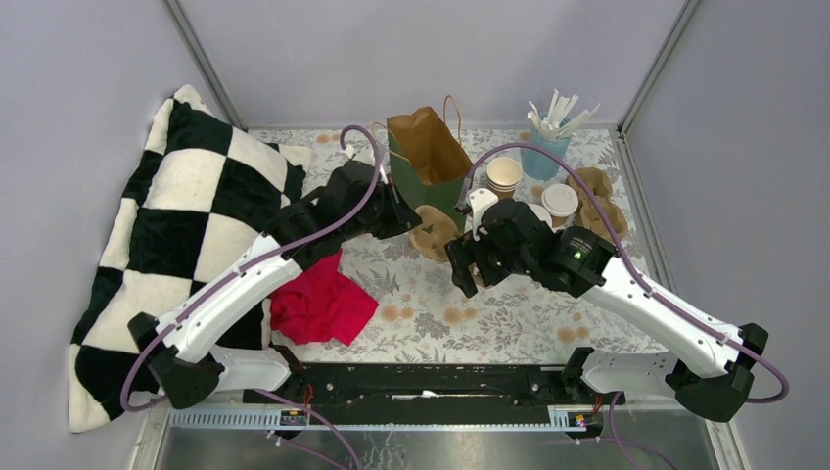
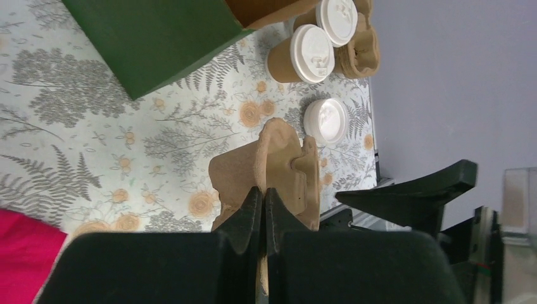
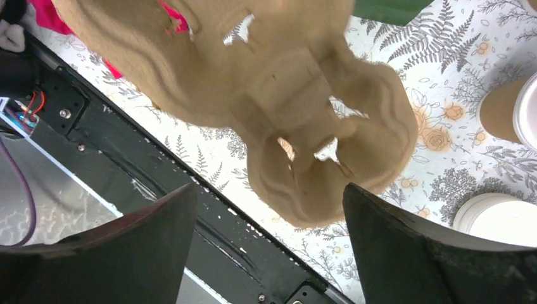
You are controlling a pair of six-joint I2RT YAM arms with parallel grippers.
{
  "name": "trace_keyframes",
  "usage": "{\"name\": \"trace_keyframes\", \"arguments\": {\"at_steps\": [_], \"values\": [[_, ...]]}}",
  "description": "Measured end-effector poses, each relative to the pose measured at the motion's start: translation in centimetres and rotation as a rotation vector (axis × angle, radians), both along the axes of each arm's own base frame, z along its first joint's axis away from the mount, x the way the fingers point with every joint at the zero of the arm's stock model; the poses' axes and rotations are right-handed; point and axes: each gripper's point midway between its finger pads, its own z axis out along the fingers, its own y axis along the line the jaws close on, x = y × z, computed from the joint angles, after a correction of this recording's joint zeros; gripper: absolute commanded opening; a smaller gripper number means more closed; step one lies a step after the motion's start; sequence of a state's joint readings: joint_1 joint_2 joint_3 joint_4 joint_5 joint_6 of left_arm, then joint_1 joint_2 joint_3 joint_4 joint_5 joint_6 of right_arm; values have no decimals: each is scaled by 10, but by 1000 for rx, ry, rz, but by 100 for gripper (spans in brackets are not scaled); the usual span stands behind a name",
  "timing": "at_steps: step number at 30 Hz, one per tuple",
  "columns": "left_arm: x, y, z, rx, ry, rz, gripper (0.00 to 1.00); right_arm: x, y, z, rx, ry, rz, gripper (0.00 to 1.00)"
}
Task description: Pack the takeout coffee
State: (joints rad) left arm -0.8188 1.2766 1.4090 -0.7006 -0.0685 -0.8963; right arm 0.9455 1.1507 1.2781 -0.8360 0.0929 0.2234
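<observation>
You have a floral-print surface (image 1: 489, 323) boxed in by grey walls. A checkered pillow (image 1: 186, 225) lies on the left and a red cloth (image 1: 318, 304) lies near the arm bases.

- **Back of the surface:** A green bag (image 1: 429, 147) stands open at back centre. A blue cup of white sticks (image 1: 545, 157) is to its right.
- **Takeout coffee:** It stands on the surface right of the bag.
  - A lidded cup (image 1: 560, 201) is just beside the spare carriers (image 1: 592, 201).
  - A stack of open cups (image 1: 504, 174) is between it and the bag.
  - The left wrist view shows a second lidded cup (image 2: 339, 19) against those carriers.
  - That view also shows a white lid (image 2: 325, 120) closer in. You can't see whether there is a cup under it.
- **Left arm:** The left arm (image 1: 245, 284) reaches in below the bag. The left jaws are pinched tight on the edge of a pulp cup carrier (image 2: 272, 164).
- **Right arm:** The right arm (image 1: 646, 294) comes in from the other side. The right jaws are spread wide with the same carrier in front of the gap. Its fingers (image 3: 430, 253) are not touching it.
</observation>
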Motion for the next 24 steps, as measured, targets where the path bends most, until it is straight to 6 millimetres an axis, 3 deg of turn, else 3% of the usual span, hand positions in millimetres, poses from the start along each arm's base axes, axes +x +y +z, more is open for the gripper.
{"name": "trace_keyframes", "arguments": {"at_steps": [6, 13, 19, 24], "values": [[-1, 35, -3, -34, -76, 1, 0, -7, -3, 10, 88, 72, -17, 95], [-14, 56, 31, -111, -244, -44, 0, 36, -46, 34, 406, 275, -223, 76], [-24, 63, 56, -196, -345, -41, 0, 45, -36, 21, 681, 547, -233, 64], [-27, 67, 67, -266, -371, -12, 0, 47, -20, 23, 897, 670, -212, 57]]}}
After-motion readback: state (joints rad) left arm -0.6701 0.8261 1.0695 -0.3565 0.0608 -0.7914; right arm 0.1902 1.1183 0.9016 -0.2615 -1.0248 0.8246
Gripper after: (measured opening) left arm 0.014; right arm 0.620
